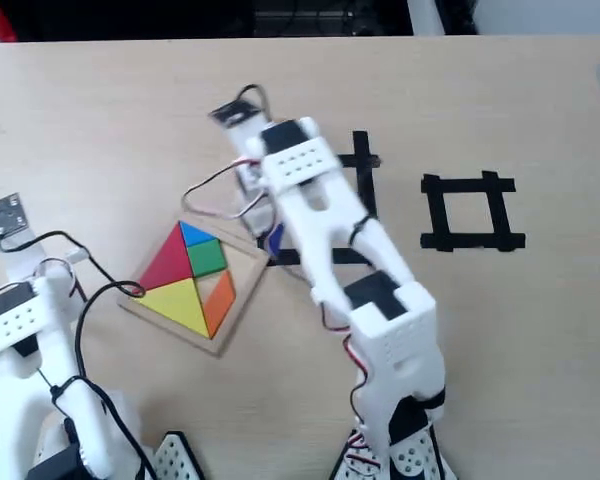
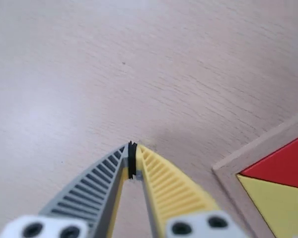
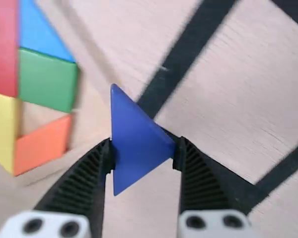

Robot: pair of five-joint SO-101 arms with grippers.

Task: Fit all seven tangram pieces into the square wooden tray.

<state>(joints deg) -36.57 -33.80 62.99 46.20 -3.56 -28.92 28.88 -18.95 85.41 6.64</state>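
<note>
The square wooden tray (image 1: pixel 167 326) lies turned cornerwise on the pale wooden table (image 1: pixel 100 110), toward the left arm's side. Five pieces sit in it: a red triangle (image 1: pixel 164 263), a small light blue triangle (image 1: pixel 193 235), a green square (image 1: pixel 208 258), a yellow triangle (image 1: pixel 180 305) and an orange parallelogram (image 1: pixel 221 306). A bare triangular gap shows between the green square and the orange parallelogram. Just beside the tray's corner nearest the right arm, the right gripper (image 3: pixel 141 153) grips a dark blue triangle (image 3: pixel 136 141). Its two dark ribbed jaws press on opposite sides of the piece, and one corner of the piece points away from the wrist. From above, that dark blue triangle (image 1: pixel 273 239) peeks out under the white right arm (image 1: pixel 330 240), which stretches from the near table edge toward the tray. A line of black tape (image 3: pixel 188 54) runs across the table behind the held piece, and a black tape square (image 1: pixel 470 212) is marked out farther to the right. The left gripper (image 2: pixel 131 159) hangs low over bare table with its grey and yellow jaws closed tip to tip on nothing, near a corner of the tray. The white left arm (image 1: pixel 20 320) stands at the near left edge.
</note>
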